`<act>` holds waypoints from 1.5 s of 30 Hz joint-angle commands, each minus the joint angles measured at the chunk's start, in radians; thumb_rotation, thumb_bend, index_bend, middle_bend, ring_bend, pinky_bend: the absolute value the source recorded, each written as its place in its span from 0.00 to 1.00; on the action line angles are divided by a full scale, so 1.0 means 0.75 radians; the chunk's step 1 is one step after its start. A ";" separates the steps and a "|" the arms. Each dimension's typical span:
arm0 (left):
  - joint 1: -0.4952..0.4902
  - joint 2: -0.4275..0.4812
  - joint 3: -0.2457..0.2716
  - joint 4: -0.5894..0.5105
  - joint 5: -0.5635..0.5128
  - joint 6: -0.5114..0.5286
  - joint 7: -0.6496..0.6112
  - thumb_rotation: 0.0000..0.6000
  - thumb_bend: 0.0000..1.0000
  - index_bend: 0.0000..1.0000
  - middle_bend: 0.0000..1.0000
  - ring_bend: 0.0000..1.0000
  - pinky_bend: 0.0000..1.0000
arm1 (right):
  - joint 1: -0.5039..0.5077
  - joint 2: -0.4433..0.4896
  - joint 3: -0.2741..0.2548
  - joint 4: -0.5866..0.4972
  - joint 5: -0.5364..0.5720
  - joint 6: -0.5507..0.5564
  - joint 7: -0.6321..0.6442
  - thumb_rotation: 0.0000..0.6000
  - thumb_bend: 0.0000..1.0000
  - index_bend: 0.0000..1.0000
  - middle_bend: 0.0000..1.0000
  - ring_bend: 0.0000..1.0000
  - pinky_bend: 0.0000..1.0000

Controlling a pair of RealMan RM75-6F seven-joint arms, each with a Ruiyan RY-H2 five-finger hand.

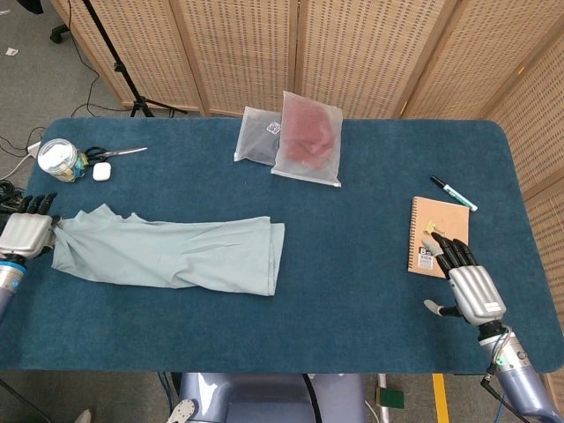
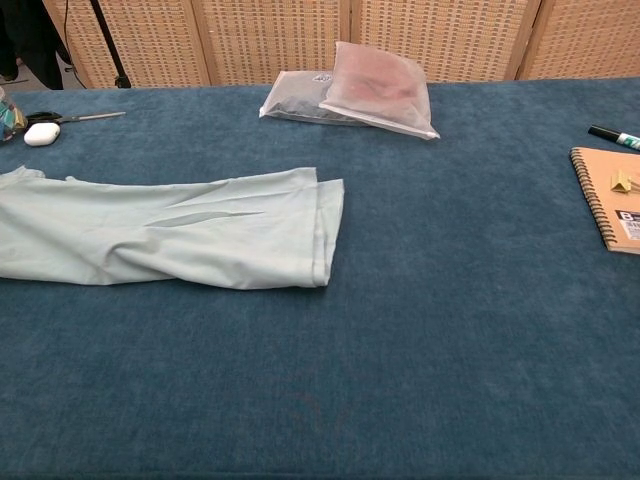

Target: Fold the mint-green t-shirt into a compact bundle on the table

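Note:
The mint-green t-shirt (image 1: 172, 253) lies folded lengthwise into a long strip on the left half of the blue table (image 1: 352, 229); in the chest view the t-shirt (image 2: 170, 238) runs off the left edge. My left hand (image 1: 26, 233) is at the table's left edge and grips the shirt's collar end. It is outside the chest view. My right hand (image 1: 465, 280) hovers above the front right of the table, fingers spread, holding nothing, far from the shirt.
Two plastic bags (image 1: 295, 135) lie at the back centre. A jar (image 1: 58, 159), scissors (image 1: 115, 153) and a small white case (image 1: 101, 172) sit at the back left. A brown notebook (image 1: 439, 233) and a marker (image 1: 453, 193) lie right.

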 commanded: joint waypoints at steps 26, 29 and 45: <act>-0.100 0.146 -0.033 -0.362 0.127 0.683 0.217 1.00 0.60 0.81 0.00 0.00 0.00 | -0.006 0.018 0.001 -0.018 -0.006 0.012 0.018 1.00 0.16 0.00 0.00 0.00 0.00; -0.148 0.182 -0.034 -0.514 0.157 0.684 0.336 1.00 0.60 0.81 0.00 0.00 0.00 | -0.007 0.023 0.001 -0.019 -0.010 0.017 0.028 1.00 0.16 0.00 0.00 0.00 0.00; -0.379 0.082 -0.070 -0.993 0.233 0.426 0.922 1.00 0.60 0.81 0.00 0.00 0.00 | -0.017 0.055 0.001 -0.014 -0.030 0.039 0.114 1.00 0.16 0.00 0.00 0.00 0.00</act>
